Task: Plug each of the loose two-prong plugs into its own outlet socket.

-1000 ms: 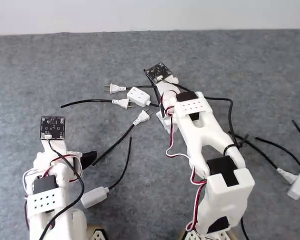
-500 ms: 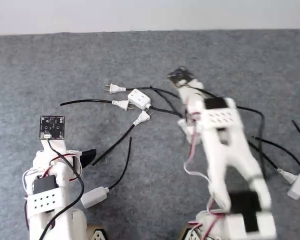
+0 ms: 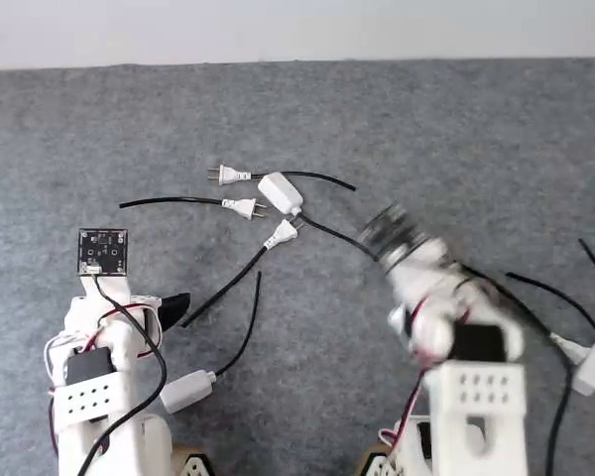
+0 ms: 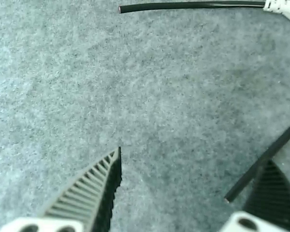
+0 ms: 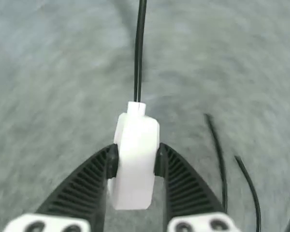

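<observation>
Right gripper first: pressed tight on a white block, one finger on each flat side, with a black cord running straight out of the block's far end. Plug or socket? Its face is turned away, so I cannot tell. In the high view the right arm's own wrist covers most of that grip, and a cord comes out from under it across the grey desk toward the middle cluster. There sits a white outlet socket, with three loose two-prong plugs around it, none plugged in: top plug off to one side, middle plug with its prongs just beside the socket, lower plug near its corner. Over to the left gripper: spread wide and holding nothing, just above the desk. A loose cord end lies between the fingers, close to one of them. A further white plug is cut off at that view's edge. Beside the left arm's base lies a white corded piece, and two more white pieces sit at the far right, partly cropped and too small to identify.
</observation>
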Motion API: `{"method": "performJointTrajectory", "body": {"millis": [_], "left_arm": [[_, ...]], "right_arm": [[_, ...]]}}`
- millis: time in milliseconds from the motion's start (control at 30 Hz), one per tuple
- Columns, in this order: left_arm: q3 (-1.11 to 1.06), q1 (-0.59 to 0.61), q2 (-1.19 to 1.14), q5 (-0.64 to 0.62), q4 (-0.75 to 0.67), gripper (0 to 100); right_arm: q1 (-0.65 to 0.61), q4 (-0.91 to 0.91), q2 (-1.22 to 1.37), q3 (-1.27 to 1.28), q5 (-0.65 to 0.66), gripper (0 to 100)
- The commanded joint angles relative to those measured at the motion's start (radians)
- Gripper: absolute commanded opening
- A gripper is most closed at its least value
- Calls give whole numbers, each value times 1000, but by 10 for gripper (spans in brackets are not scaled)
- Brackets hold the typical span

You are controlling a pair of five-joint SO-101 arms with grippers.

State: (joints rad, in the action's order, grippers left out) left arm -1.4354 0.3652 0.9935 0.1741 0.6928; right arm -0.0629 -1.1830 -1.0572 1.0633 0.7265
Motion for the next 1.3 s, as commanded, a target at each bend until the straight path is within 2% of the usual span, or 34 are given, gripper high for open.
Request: {"method": "performJointTrajectory", "body": {"millis": [0,233,467,567,633,733,867,967,1100,1267], "left_arm": [[2,3,-6,-3,-25,400],[1,3,-6,-3,-25,400],[1,3,-6,-3,-25,400],[1,3,-6,-3,-25,400],[1,3,-6,-3,-25,400],[1,5,-6,-3,-25,400],[1,5,-6,-3,-25,400],[1,5,-6,-3,-25,400],[1,5,-6,-3,-25,400],[1,5,-6,-3,-25,400]], "right_arm": [[-61,-18,-133,94,15,12],[-81,151,-84,193,-150,20],[-174,208,91,166,-212,201],[-174,219,125,121,-244,211],[-171,208,125,77,-285,200],[-153,174,125,20,-338,130],[-44,170,137,-11,-351,10],[19,166,157,15,-345,17],[19,176,219,52,-344,9],[-84,194,282,64,-344,9]]}}
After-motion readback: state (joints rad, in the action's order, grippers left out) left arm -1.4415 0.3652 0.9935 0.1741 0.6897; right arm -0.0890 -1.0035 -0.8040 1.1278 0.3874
